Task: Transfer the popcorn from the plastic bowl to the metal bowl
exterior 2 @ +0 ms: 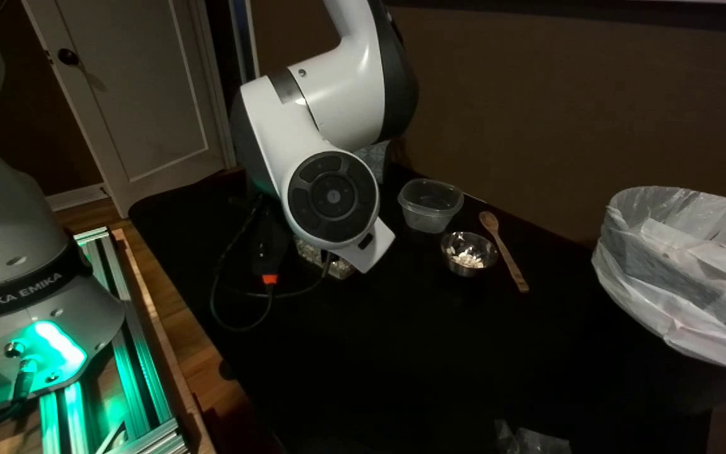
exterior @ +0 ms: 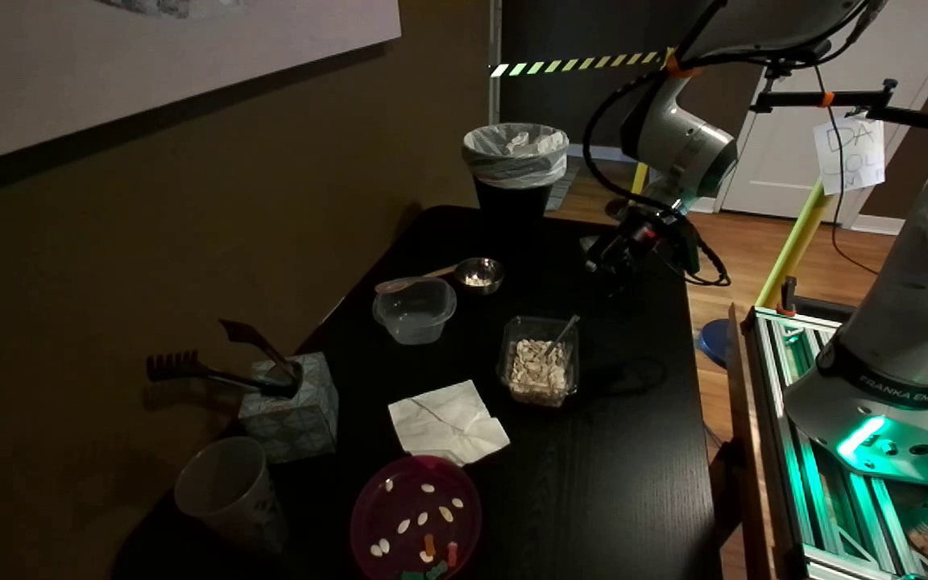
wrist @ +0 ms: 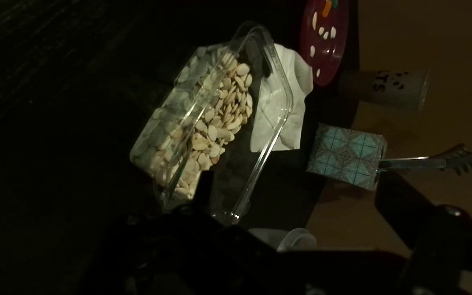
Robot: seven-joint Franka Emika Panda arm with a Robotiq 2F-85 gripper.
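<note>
Holding seeds [wrist: 215, 131]: rectangular plastic container [wrist: 262, 162].

And the arm [exterior 2: 338, 113] blocked most of the seed tub [exterior 2: 312, 252] in an exterior view; oh, pale bits [exterior 2: 467, 258] in the metal bowl [exterior 2: 464, 272] looked too small to name!

Dimly lit brown wall [exterior: 190, 225] beside a black table [exterior: 593, 483].
A white door [exterior 2: 136, 82] stands behind wooden floor [exterior: 742, 250]; striped tape [exterior: 577, 64] crosses a dark space [exterior: 585, 28], perhaps a doorway, and a pale panel [exterior: 166, 72] hangs on the wall.
</note>
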